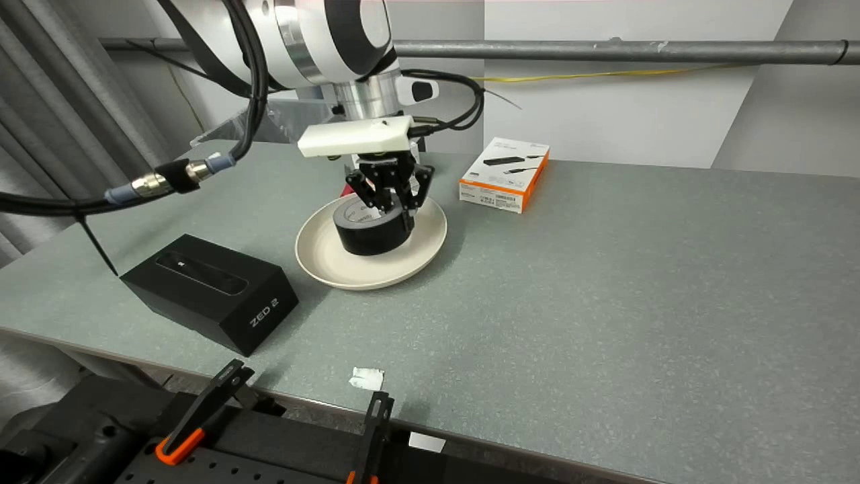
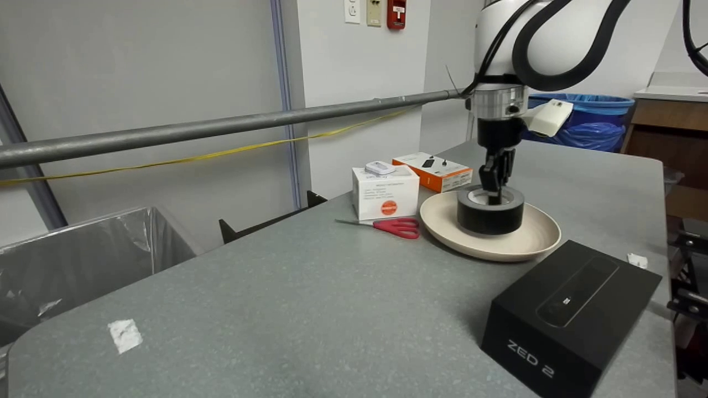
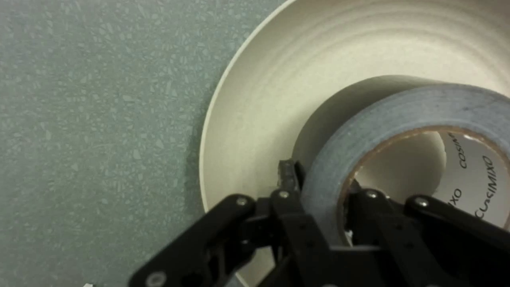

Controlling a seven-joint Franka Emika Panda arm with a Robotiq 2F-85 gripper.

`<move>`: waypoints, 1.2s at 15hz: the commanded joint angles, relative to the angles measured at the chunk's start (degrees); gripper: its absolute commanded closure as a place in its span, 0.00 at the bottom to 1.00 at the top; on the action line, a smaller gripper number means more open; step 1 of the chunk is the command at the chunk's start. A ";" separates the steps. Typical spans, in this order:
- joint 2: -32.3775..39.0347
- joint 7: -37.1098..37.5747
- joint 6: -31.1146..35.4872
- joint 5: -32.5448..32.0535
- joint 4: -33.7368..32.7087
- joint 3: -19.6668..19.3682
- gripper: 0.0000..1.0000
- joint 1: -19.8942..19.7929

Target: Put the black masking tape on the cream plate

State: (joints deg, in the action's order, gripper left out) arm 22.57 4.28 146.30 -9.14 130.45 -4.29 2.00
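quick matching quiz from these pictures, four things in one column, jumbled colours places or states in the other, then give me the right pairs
1. tape
2. scissors
3. plate
4. black box

A. round and cream-coloured
B. printed with ZED 2
C. wall pinched by the tool
D. red handles, beside the plate

Pairs: 1-C; 2-D; 3-A; 4-B
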 commanded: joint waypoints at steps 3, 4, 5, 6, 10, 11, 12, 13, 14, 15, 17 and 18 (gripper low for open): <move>3.51 1.54 2.25 0.29 -2.13 -0.03 0.94 0.46; 3.38 1.54 1.68 0.30 -2.28 -0.05 0.77 0.51; 2.99 1.56 1.44 0.15 -2.38 -0.10 0.49 0.62; 2.55 1.85 1.40 0.06 -2.33 -0.17 0.48 0.79; 0.52 2.27 0.51 0.13 -2.08 0.07 0.19 1.26; -0.23 2.27 0.54 0.07 -1.78 0.17 0.12 1.40; -0.75 2.43 0.40 0.02 -1.69 0.20 0.03 1.57; -1.25 2.49 0.37 0.14 -1.67 0.33 0.00 1.61; -1.68 2.47 0.27 0.27 -1.73 0.50 0.00 1.61; -1.88 1.89 -0.49 0.85 -2.07 0.95 0.00 1.32; -0.77 1.12 0.59 0.45 -2.17 0.99 0.00 0.91; -1.15 1.11 0.08 0.60 -2.17 1.22 0.00 0.92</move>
State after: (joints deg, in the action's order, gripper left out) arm 21.41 5.38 146.46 -8.51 128.34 -3.18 3.04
